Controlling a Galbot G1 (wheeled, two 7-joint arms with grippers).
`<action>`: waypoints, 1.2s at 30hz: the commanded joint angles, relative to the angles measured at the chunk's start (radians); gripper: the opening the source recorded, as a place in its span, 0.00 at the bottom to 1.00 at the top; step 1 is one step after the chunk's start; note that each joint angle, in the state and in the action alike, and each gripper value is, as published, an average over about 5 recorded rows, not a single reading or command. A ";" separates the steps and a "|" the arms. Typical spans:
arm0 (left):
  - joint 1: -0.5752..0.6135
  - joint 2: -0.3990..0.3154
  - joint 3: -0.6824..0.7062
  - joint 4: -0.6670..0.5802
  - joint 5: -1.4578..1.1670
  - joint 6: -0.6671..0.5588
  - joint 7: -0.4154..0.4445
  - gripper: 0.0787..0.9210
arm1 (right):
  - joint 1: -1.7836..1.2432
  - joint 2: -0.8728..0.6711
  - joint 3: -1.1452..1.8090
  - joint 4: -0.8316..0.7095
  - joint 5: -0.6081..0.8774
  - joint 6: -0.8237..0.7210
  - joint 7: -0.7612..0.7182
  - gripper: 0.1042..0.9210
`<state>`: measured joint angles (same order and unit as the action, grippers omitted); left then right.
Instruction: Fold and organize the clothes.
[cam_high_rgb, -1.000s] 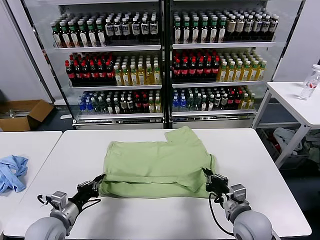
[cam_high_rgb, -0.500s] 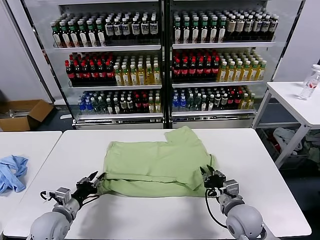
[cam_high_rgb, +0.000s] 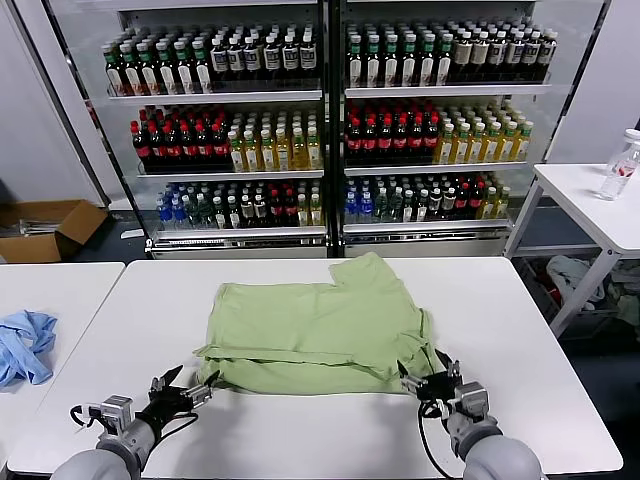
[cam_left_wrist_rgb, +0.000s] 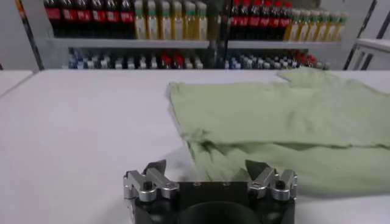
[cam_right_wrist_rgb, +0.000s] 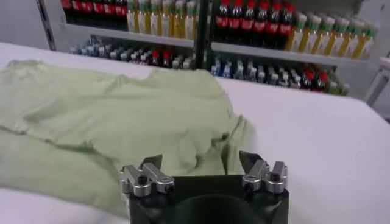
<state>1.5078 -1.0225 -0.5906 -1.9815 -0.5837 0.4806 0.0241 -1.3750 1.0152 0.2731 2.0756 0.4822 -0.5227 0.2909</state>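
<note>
The light green short-sleeved polo shirt (cam_high_rgb: 315, 335) lies folded in the middle of the white rectangular table (cam_high_rgb: 520, 350), its near hem doubled over toward me. My left gripper (cam_high_rgb: 186, 392) sits low at the shirt's near left corner with fingers spread, holding nothing. My right gripper (cam_high_rgb: 428, 380) sits likewise at the near right corner, spread and empty.

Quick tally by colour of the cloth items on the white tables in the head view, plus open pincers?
Light green polo shirt: 1
Light blue cloth: 1
Open pincers, left pincer and right pincer, both clear of the shirt: 2
Total: 4
</note>
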 joint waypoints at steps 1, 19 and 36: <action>0.040 0.000 0.007 -0.024 -0.010 0.075 -0.055 0.88 | -0.053 0.023 0.002 -0.010 0.007 0.020 0.030 0.87; 0.018 -0.005 0.021 -0.018 -0.013 0.050 -0.022 0.43 | -0.042 0.042 -0.010 -0.037 0.056 0.019 0.048 0.25; 0.228 0.040 -0.123 -0.248 0.046 0.053 0.024 0.00 | -0.222 -0.026 0.071 0.167 0.028 0.067 -0.029 0.02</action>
<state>1.5832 -0.9971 -0.6201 -2.0717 -0.5636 0.5258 0.0368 -1.4915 1.0115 0.3128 2.1390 0.5299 -0.4717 0.2818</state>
